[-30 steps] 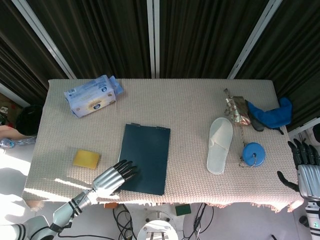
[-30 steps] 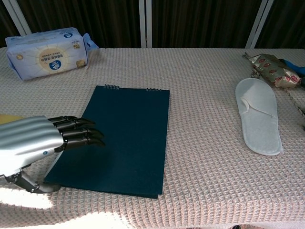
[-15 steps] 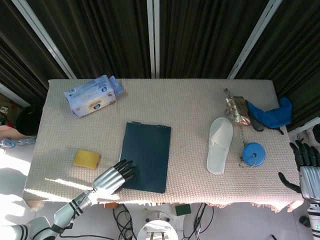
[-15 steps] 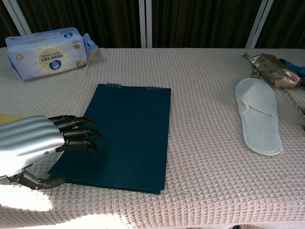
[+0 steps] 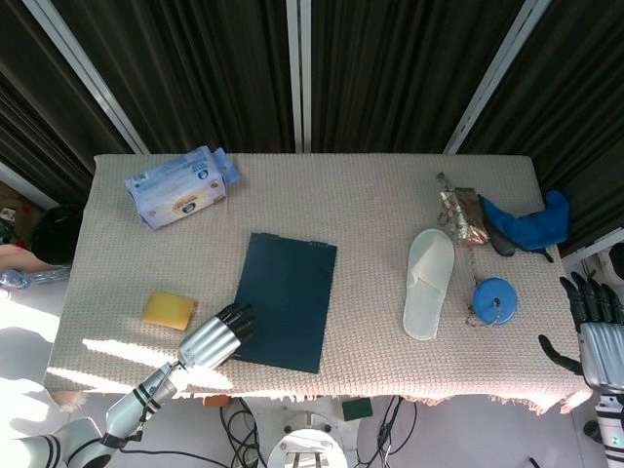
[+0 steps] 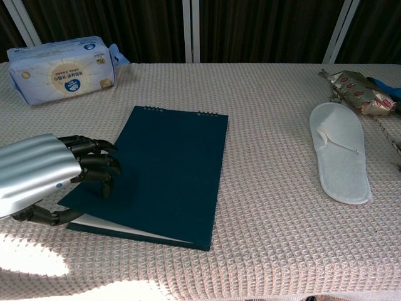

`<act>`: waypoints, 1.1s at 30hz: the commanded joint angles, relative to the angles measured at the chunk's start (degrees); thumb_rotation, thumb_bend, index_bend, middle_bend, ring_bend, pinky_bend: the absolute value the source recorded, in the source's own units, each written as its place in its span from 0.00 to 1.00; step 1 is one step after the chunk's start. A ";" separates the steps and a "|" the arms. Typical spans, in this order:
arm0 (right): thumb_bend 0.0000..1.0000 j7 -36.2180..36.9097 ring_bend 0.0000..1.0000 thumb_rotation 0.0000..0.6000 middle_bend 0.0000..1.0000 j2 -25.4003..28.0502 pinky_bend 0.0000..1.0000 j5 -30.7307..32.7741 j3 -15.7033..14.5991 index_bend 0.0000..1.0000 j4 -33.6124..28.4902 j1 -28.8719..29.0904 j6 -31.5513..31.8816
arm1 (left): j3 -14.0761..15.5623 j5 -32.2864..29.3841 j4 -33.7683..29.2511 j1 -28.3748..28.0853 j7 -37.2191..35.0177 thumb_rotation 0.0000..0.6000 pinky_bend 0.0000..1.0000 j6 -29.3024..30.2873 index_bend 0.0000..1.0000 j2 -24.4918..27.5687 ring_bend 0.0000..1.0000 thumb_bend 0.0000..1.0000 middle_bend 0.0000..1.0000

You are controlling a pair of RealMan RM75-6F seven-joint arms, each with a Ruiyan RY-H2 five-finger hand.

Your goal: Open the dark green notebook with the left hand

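The dark green notebook (image 5: 290, 292) (image 6: 172, 166) lies at the middle of the table, spiral binding on its far edge. My left hand (image 5: 208, 342) (image 6: 44, 179) holds the cover's near left corner, fingers curled on top and thumb underneath. That corner is raised a little, and white pages (image 6: 125, 229) show along the near edge. My right hand (image 5: 595, 331) hangs off the table's right edge with its fingers apart, holding nothing.
A tissue pack (image 5: 180, 185) (image 6: 62, 68) lies at the far left and a yellow sponge (image 5: 168, 310) left of the notebook. To the right are a white slipper (image 5: 429, 283) (image 6: 341, 160), a blue disc (image 5: 494, 295), a snack wrapper (image 5: 463, 214) and blue cloth (image 5: 531, 224).
My left hand's fingers curled onto the cover's near left corner and the thumb went under it. The cover has lifted, showing white pages, and the notebook has slid slightly away and to the right.
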 commanded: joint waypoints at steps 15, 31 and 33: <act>0.24 0.91 0.00 0.96 0.00 0.07 0.00 0.26 0.10 0.00 0.65 -0.21 0.21 | -0.92 -1.14 -3.81 -0.99 -8.31 1.00 0.31 2.09 0.68 1.46 0.19 0.50 0.37; 0.24 2.38 0.00 0.97 0.00 0.23 0.00 1.59 0.69 0.00 1.51 -0.19 -0.26 | -25.13 -26.80 -5.08 -18.19 -7.86 1.00 0.30 -16.01 0.68 0.86 0.19 0.53 0.37; 0.24 2.51 0.00 0.96 0.00 0.20 0.00 2.11 0.84 0.00 1.69 -0.04 -0.76 | -27.74 -30.94 -1.91 -21.26 -6.88 1.00 0.30 -18.81 0.68 -0.88 0.19 0.53 0.37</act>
